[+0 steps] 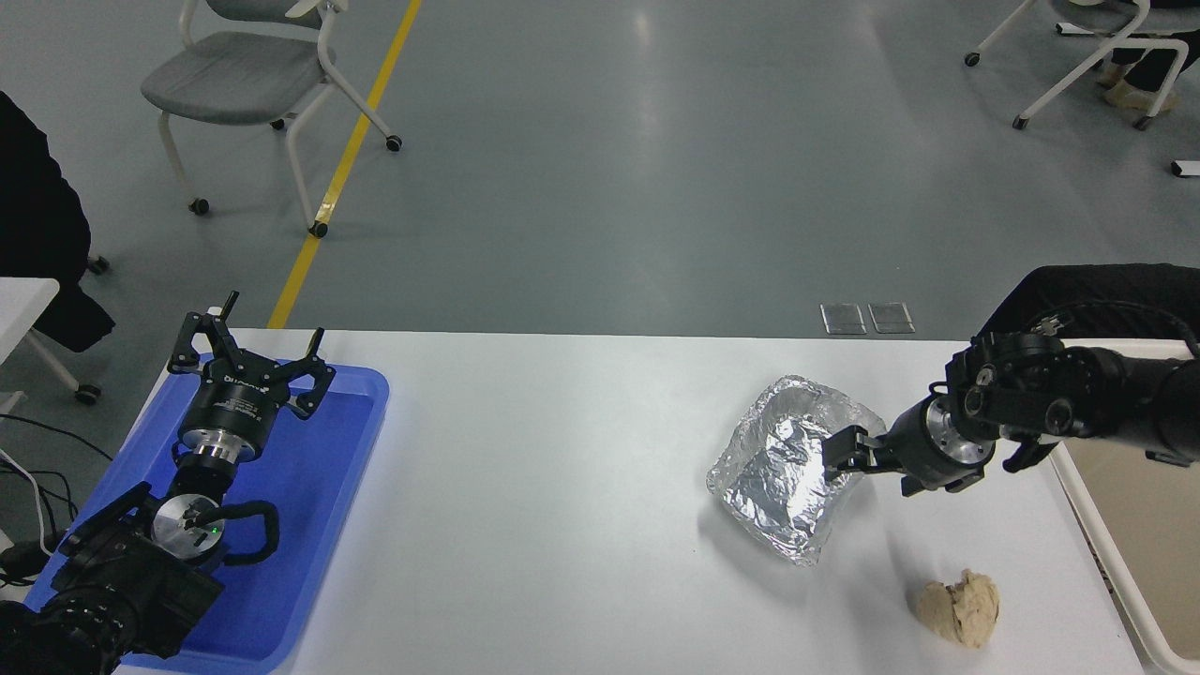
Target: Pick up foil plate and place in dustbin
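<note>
**Right gripper at the foil plate's right wall**

I see the foil plate [792, 469] sitting flat on the white table [562, 487], right of centre, wrinkled walls up. My right gripper [841, 454] comes in low from the right edge and its black fingers overlap the plate's right wall; from this angle I cannot tell whether they are clenched on the foil or spread apart. The cream dustbin [1078, 469] stands at the table's right edge, just beyond the right arm, apart from the plate. A tan wadded paper lump [958, 609] lies near the plate, toward me.

My left gripper [248, 361] is parked over the blue plastic tray [319, 506] at lower left, fingers spread, holding nothing. There is white lettering on its body, too small to read.

Floor behind: a yellow line [347, 159], a grey wheeled chair [253, 84].
</note>
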Motion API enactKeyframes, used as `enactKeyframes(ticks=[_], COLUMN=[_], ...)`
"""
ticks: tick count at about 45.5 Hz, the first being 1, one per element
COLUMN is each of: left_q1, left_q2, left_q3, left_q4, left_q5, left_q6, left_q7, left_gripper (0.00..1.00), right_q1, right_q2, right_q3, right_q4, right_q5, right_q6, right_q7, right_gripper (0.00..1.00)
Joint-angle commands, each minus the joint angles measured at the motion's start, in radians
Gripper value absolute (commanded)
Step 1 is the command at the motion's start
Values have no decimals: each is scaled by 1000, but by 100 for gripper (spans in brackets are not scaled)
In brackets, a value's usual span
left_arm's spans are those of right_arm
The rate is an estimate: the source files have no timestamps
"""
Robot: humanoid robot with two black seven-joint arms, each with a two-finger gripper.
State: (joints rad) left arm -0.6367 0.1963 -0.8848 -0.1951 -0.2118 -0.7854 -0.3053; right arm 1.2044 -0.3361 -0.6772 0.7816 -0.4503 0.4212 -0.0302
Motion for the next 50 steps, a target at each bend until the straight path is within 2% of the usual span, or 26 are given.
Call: enactKeyframes(ticks=[1, 4, 8, 10, 29, 36, 42, 50], left_q1=[0, 0, -1, 0, -1, 0, 0, 2], left_q2=[0, -1, -1, 0, 0, 0, 0, 2], left_q3=[1, 0, 0, 0, 0, 0, 0, 0], left_q4=[0, 0, 0, 0, 0, 0, -3, 0], left_q5=[0, 0, 0, 0, 0, 0, 0, 0], left_q6=[0, 0, 0, 0, 0, 0, 0, 0], left_q7=[0, 0, 0, 0, 0, 0, 0, 0], left_gripper=[100, 100, 100, 100, 100, 100, 100, 100], right_q1=[-83, -86, -86, -86, 30, 176, 337, 589], right_q2=[37, 37, 37, 37, 40, 35, -1, -50], right_q3=[48, 48, 47, 47, 7, -123, -243, -396], right_q4=[-53, -59, -61, -64, -15, 70, 182, 367], right_q5=[-2, -4, -2, -2, 15, 44, 108, 122], right_q6=[-79, -82, -84, -87, -75, -44, -33, -4], right_q7=[-28, -28, -30, -28, -30, -28, -28, -27], right_gripper=[58, 38, 22, 0, 0, 0, 0, 0])
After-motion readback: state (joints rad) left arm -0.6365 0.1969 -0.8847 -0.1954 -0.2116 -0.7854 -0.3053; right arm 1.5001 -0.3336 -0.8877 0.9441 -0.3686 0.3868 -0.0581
